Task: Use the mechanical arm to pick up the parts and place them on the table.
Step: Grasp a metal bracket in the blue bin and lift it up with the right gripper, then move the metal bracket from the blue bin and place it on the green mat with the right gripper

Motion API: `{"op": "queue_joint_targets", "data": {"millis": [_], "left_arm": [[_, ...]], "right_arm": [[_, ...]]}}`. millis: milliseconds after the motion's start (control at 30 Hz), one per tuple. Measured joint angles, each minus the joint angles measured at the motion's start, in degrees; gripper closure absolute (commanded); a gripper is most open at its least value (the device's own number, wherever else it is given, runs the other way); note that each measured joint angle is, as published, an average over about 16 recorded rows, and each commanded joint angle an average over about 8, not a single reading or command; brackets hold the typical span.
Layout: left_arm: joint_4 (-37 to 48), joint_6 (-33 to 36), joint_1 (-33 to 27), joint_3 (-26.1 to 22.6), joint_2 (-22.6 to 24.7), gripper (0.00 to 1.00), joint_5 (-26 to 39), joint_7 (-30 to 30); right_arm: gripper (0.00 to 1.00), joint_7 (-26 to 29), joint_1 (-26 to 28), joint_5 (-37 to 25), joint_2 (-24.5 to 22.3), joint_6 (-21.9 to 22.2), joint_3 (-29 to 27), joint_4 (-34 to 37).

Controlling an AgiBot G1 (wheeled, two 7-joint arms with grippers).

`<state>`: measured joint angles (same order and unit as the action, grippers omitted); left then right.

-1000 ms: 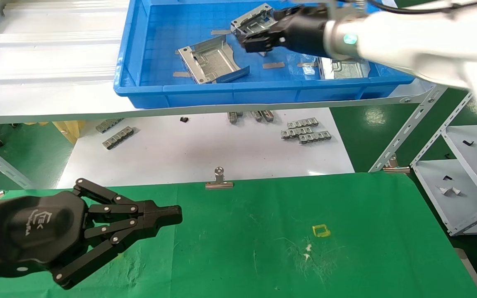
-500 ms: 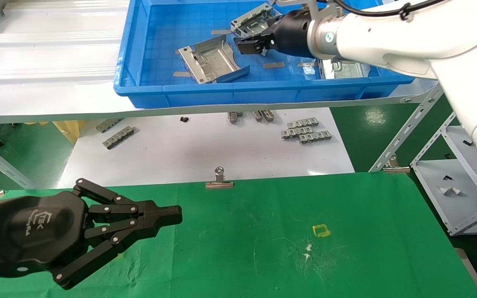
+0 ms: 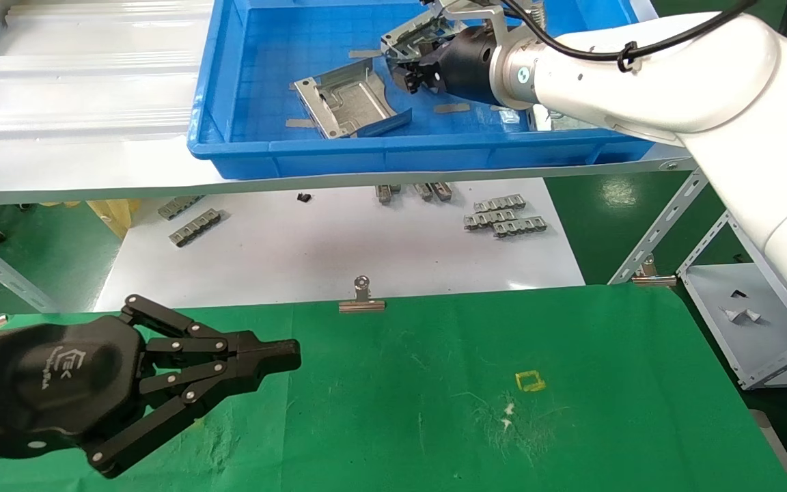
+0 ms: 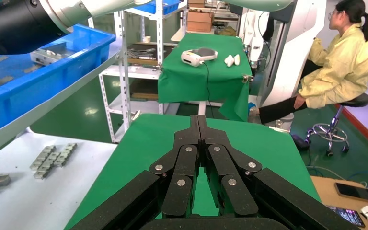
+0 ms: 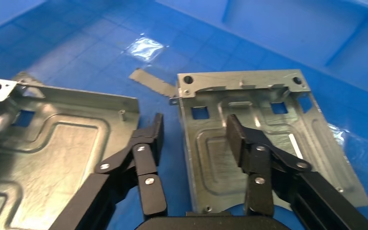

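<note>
- Reaching into the blue bin, the right gripper is partly open and closing, nothing yet held; 1 finger is set outside a part's flange, the other over its embossed face.
- 2 parts are seen in the right wrist view, side by side in the bin; the second part lies just beside the outer finger.
- Parts are judged stiff, light, slick thin sheet metal with sharp edges; a pinch across the flange is judged best.
- Left gripper is parked over the table, fingers pressed together, empty.
</note>
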<state>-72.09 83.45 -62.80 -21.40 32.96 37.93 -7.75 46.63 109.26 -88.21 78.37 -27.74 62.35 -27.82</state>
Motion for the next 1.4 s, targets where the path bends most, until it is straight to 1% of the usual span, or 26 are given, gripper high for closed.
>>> {"op": "queue_joint_targets", "data": {"millis": [167,367,567,733,833,933,1033,1133,1167,1267,1400], "left_arm": [[0.0,0.0,0.0,0.0,0.0,1.0,0.0,0.0],[0.0,0.0,0.0,0.0,0.0,1.0,0.0,0.0],[0.0,0.0,0.0,0.0,0.0,1.0,0.0,0.0],[0.0,0.0,0.0,0.0,0.0,1.0,0.0,0.0],[0.0,0.0,0.0,0.0,0.0,1.0,0.0,0.0],[0.0,0.0,0.0,0.0,0.0,1.0,0.0,0.0],[0.0,0.0,0.0,0.0,0.0,1.0,0.0,0.0],[0.0,0.0,0.0,0.0,0.0,1.0,0.0,0.0],[0.0,0.0,0.0,0.0,0.0,0.93,0.0,0.0],[0.0,0.0,0.0,0.0,0.0,0.55,0.0,0.0],[0.0,0.0,0.0,0.0,0.0,0.05,0.0,0.0]], "right_arm": [[1.0,1.0,0.0,1.2,-0.1,1.6,2.3,-0.4],[1.0,1.0,0.1,3.1,-0.2,2.5,4.4,-0.7],[1.0,-0.3,0.5,5.4,-0.4,2.6,5.5,-0.7],[1.0,-2.7,1.5,8.0,-1.1,1.6,5.1,-1.1],[1.0,-5.1,2.3,10.0,-2.2,0.0,4.1,-2.0],[1.0,-8.3,3.1,12.7,-4.3,-2.8,2.5,-3.7],[1.0,-12.2,3.6,16.1,-7.3,-6.9,0.3,-6.3],[1.0,-16.9,3.7,19.8,-11.2,-12.3,-2.0,-9.6],[1.0,-18.5,3.6,21.0,-12.6,-14.4,-2.8,-10.8],[1.0,-23.3,3.1,24.9,-17.3,-21.4,-5.0,-14.4],[1.0,-29.5,1.9,29.4,-23.7,-31.9,-7.1,-19.1]]}}
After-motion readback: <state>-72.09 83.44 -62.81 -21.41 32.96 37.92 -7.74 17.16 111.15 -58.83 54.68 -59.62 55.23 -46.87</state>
